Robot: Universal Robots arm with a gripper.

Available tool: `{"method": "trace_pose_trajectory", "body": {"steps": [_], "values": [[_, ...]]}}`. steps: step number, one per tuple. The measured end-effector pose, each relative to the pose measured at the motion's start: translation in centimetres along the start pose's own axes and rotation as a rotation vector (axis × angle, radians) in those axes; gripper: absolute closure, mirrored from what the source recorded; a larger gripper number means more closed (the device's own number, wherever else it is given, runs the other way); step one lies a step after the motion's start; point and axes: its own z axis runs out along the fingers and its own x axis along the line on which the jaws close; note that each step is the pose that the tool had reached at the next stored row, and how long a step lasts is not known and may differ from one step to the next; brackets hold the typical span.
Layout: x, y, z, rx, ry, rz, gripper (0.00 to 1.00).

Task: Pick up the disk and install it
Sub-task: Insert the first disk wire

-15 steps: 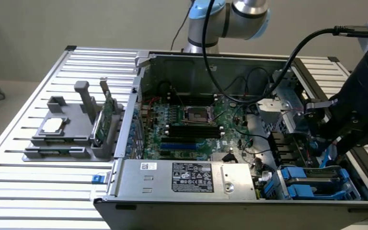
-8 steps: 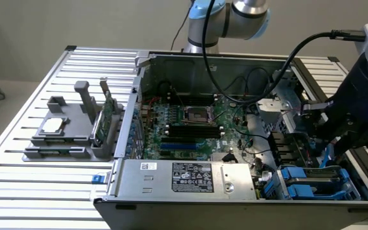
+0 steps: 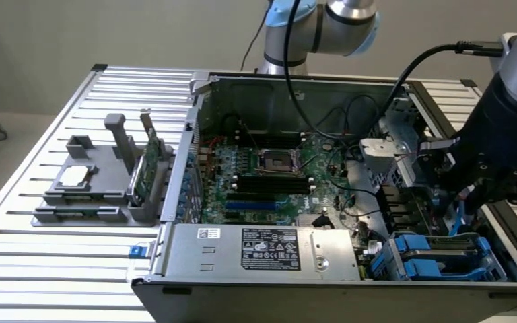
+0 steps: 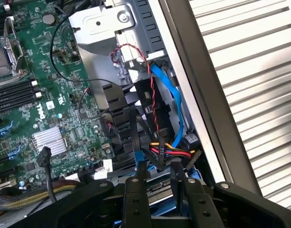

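The disk [image 4: 157,189] shows as a silver-grey edge with a white label and blue rails. It sits between the black fingers [image 4: 134,199] of my gripper [image 4: 155,184], which is part open. I hold the gripper just above the drive bay at the corner of the open computer case, close over a bundle of cables. In the exterior view my gripper [image 3: 460,192] hangs inside the case on the exterior view's right, above the blue drive cages [image 3: 443,254].
A blue data cable [image 4: 176,102] and red, yellow and black power wires [image 4: 169,153] lie right under my gripper. The case side wall [image 4: 192,95] runs close beside it. The motherboard [image 3: 268,175] and the power supply [image 3: 268,249] fill the case. A grey fixture [image 3: 88,192] stands on the slatted table.
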Motion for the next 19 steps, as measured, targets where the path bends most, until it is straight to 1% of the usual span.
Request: {"method": "trace_pose_trajectory", "body": {"steps": [4, 5, 6, 9, 10, 11, 12, 13, 19], "values": [[0.2, 0.61, 0.1, 0.0188, -0.0208, -0.006, 0.66], [0.3, 0.71, 0.12, 0.0259, -0.0253, -0.008, 0.66], [0.3, 0.78, 0.13, 0.0366, -0.0302, -0.01, 0.66], [0.4, 0.89, 0.19, 0.0729, -0.0464, -0.016, 0.66], [0.4, 0.95, 0.22, 0.0841, -0.0516, -0.018, 0.66], [0.4, 1.01, 0.26, 0.094, -0.056, -0.02, 0.66], [0.4, 1.1, 0.3, 0.1007, -0.0585, -0.021, 0.66], [0.5, 1.24, 0.33, 0.1059, -0.0604, -0.022, 0.66], [0.8, 2.1, 0.47, 0.1292, -0.0688, -0.027, 0.66]]}}
